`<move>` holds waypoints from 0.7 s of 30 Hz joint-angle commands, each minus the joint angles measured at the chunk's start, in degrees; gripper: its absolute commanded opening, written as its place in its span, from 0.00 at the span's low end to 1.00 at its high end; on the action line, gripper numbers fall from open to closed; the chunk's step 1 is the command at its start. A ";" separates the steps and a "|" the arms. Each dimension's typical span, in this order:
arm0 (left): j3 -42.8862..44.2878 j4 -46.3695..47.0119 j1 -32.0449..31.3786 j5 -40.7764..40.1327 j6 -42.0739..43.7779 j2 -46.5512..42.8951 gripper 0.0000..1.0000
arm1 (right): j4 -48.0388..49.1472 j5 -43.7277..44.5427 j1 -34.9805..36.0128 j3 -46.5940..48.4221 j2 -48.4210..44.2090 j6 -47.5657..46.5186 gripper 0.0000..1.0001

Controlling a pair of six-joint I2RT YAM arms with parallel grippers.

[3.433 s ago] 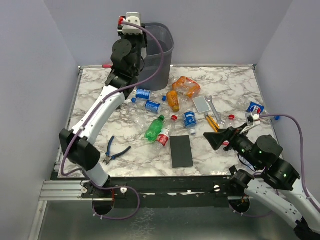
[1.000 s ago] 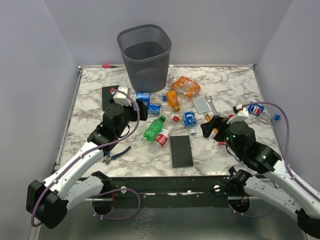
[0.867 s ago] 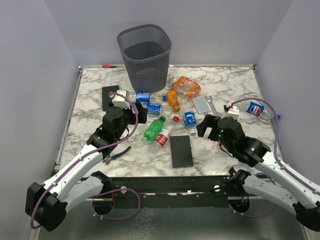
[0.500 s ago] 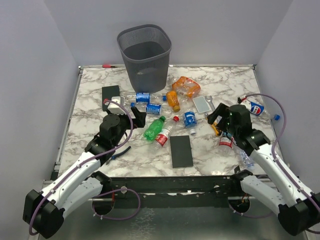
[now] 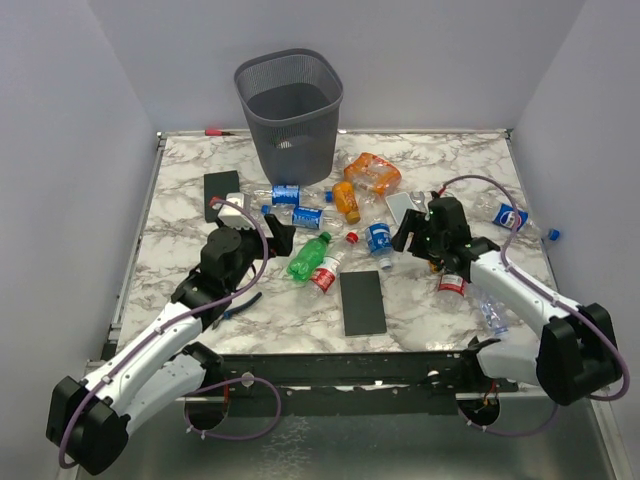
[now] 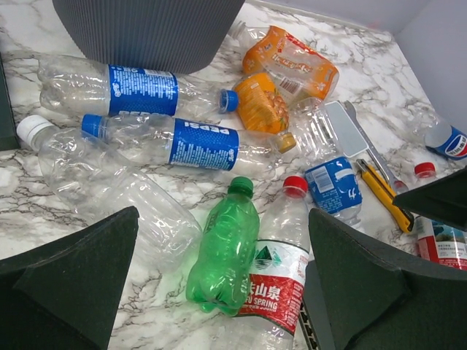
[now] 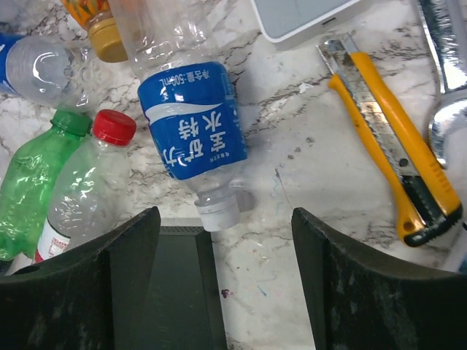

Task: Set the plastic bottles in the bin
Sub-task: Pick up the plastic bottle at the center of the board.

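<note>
About 10 plastic bottles [image 5: 306,214] are lying loose across the middle of the marble table [image 5: 180,250]. None is in the wire-mesh bin [image 5: 290,130], which is standing at the upper centre of the overhead view. The left gripper [image 6: 221,226] is hovering with its jaws spread wide, bracketing a green bottle [image 6: 222,251] and a red-label water bottle [image 6: 271,281] that are lying side by side and touching. The right gripper [image 7: 222,219] is also standing spread and gripping nothing, with only the white cap end of a blue-label bottle [image 7: 193,138] lying between its fingers [image 7: 95,292]. A black slab [image 7: 179,292] is sitting just beside that cap at the lower left of the wrist view, and a yellow utility knife [image 7: 394,160] is lying at the right.

As a judgement, 4 things are threatening the next move. A pinch on the cap alone would be gripping far from the bottle's middle, so the body could swing or slip out on the way up. A finger coming down there could also be catching the slab's edge. On the left, jaws that wide could be trapping 2 bottles at once, and the thin plastic could be buckling and squirting free. The bin is tall, so a low carry could be knocking a bottle against its rim.
</note>
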 commanded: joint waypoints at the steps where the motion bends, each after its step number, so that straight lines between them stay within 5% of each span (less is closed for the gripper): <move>1: -0.29 1.18 -0.40 2.00 0.07 0.70 0.99 | 5.54 -5.70 1.76 0.12 3.95 -4.96 0.74; 21: -0.46 1.86 -0.73 3.25 -0.28 2.00 0.99 | 5.55 -6.98 5.26 -0.14 14.00 -7.81 0.63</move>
